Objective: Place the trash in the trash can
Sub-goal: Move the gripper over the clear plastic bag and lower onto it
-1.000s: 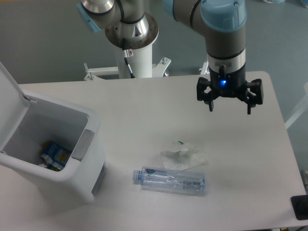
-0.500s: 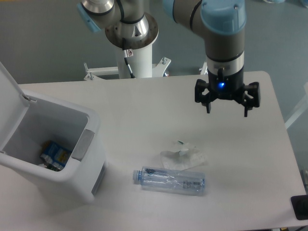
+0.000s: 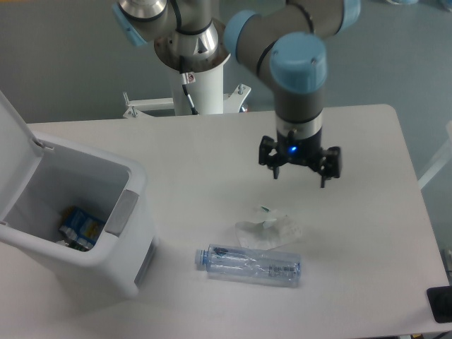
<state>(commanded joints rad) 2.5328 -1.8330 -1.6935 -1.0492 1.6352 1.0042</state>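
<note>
We see the black two-finger gripper (image 3: 299,169) spread wide and empty above the crumpled whitish wrapper (image 3: 270,228), beside the clear plastic bottle (image 3: 248,265), apparently lining up to grasp it.

Even, soft overhead light on my tabletop (image 3: 212,152); faint shadows, no glare, and the focus is a little soft around the gripper.
</note>
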